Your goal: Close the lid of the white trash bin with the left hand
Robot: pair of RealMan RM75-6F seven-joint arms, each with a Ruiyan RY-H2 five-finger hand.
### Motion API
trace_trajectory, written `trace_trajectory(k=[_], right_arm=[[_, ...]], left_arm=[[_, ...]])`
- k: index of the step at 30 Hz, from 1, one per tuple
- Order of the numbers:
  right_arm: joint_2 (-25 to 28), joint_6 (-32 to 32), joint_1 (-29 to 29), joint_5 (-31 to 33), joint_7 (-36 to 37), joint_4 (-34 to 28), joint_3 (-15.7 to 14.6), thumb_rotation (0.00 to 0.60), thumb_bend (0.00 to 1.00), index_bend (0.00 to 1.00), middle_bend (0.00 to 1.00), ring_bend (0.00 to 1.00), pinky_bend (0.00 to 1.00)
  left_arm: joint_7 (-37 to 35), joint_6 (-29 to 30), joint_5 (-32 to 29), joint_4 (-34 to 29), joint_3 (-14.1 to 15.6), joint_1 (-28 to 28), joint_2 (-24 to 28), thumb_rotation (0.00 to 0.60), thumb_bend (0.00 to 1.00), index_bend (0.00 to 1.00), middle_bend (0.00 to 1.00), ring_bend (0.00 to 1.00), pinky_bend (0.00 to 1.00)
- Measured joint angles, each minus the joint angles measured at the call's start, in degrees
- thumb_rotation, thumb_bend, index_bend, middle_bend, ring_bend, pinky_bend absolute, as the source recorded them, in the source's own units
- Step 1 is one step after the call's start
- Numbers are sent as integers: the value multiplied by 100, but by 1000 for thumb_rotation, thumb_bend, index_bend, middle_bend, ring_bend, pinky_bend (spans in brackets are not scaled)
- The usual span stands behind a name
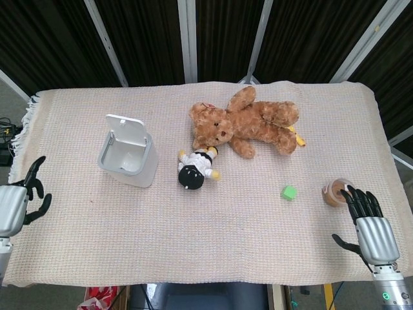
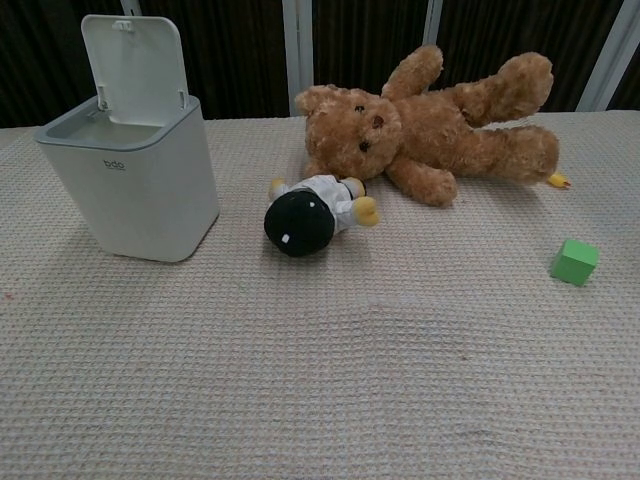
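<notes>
The white trash bin (image 1: 129, 158) (image 2: 135, 185) stands on the left part of the table with its lid (image 1: 124, 127) (image 2: 133, 68) raised upright at the back. My left hand (image 1: 18, 200) hovers at the table's left edge, well to the left of the bin and nearer the front, fingers apart and holding nothing. My right hand (image 1: 371, 226) hovers open at the front right corner, palm down. Neither hand shows in the chest view.
A brown teddy bear (image 1: 248, 123) (image 2: 430, 125) lies at the back centre. A small doll with a black head (image 1: 195, 168) (image 2: 310, 215) lies right of the bin. A green cube (image 1: 289, 192) (image 2: 574, 261) and a clear tub with brown contents sit toward the right.
</notes>
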Motion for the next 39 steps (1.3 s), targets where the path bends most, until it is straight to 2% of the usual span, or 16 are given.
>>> trace_trajectory(k=[5, 12, 16, 20, 25, 31, 39], right_arm=[[-2, -19, 4, 20, 27, -22, 1, 600, 192, 0, 0, 0, 0], [34, -90, 15, 83, 175, -89, 2, 600, 192, 0, 0, 0, 0], [55, -146, 35, 85, 269, -113, -7, 600, 191, 0, 0, 0, 0], [68, -203, 54, 121, 333, -135, -7, 600, 191, 0, 0, 0, 0], [98, -242, 66, 161, 404, -155, -1, 600, 191, 0, 0, 0, 0], [119, -264, 70, 198, 465, -167, 7, 600, 192, 0, 0, 0, 0], [134, -246, 62, 186, 489, -172, 2, 600, 191, 0, 0, 0, 0]], left_arm=[[221, -669, -808, -418, -526, -583, 390, 600, 635, 0, 969, 912, 932], [564, -1625, -2059, -706, -1094, -1448, 720, 600, 679, 6, 998, 935, 950], [957, -2254, -3187, -722, -1309, -2145, 800, 600, 679, 71, 1000, 941, 956], [1560, -2531, -4316, -708, -1398, -2910, 785, 600, 679, 108, 1000, 945, 958], [2395, -2541, -5443, -592, -1392, -3839, 524, 600, 683, 158, 1000, 946, 959], [2820, -2379, -6181, -390, -1295, -4430, 127, 600, 693, 218, 1000, 947, 960], [3055, -2080, -6662, -160, -1191, -4877, -238, 600, 695, 246, 1000, 947, 960]])
